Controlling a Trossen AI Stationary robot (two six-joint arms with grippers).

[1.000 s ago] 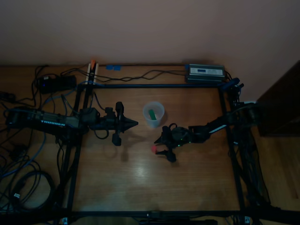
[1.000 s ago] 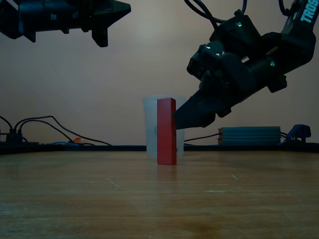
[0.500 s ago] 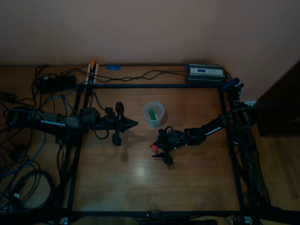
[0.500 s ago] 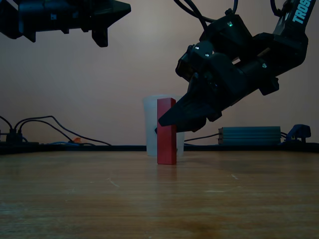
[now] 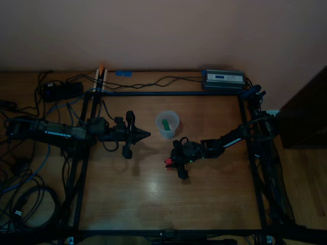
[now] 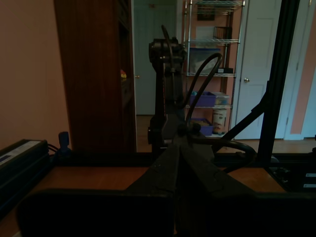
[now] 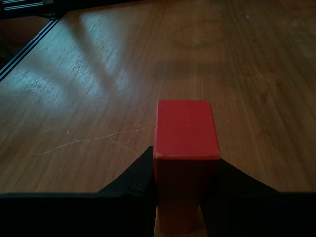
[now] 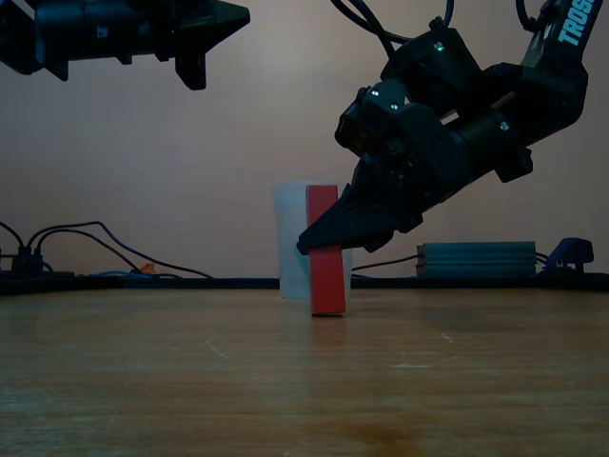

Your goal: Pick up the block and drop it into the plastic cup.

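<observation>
Red and hard-edged, the block (image 8: 325, 249) looks to me like painted wood or dense plastic: stiff, light, nothing that would crush or bend under my pads. Its faces look smooth, so I judge it could slide if I pinch too near the top; the middle of its two broad sides is the safest place to take hold.

Going left to right in the exterior view: my left gripper (image 8: 214, 21) hangs high at the exterior view's left, well apart from everything, its fingers pressed together to a point with nothing between them. Then comes the plastic cup (image 8: 291, 243), translucent and whitish, standing on the wooden table (image 8: 190, 381) behind the block. The block stands upright on the table just in front of the cup. Over it from the exterior view's right comes my right gripper (image 7: 183, 195), its two fingers (image 7: 129, 185) set against the block's opposite sides about halfway up, pinching it; the bottom end seems to rest on the wood, though I cannot be sure.

Counting: one red block, one cup, two grippers. In the top view a green piece (image 5: 166, 124) lies inside the cup; I count one of those too.
</observation>
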